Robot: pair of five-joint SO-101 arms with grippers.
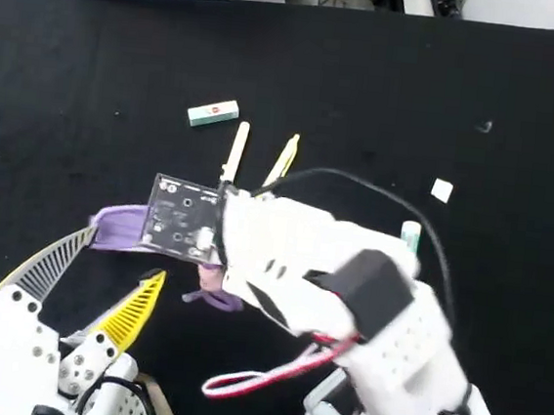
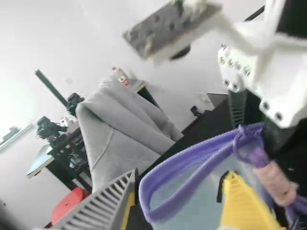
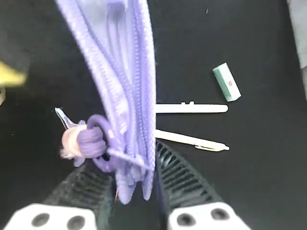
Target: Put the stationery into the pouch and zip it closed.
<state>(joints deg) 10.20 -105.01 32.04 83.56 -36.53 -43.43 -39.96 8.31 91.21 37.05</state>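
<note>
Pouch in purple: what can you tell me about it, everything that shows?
The pouch is soft and purple, with pale see-through mesh sides and a ribbed zip edge. A knotted purple pull cord with a pink bead hangs from it. Its mouth gapes open. The right gripper pinches one end between its dark fingers; the left gripper, open, has its grey and yellow fingers either side of the other end.
</note>
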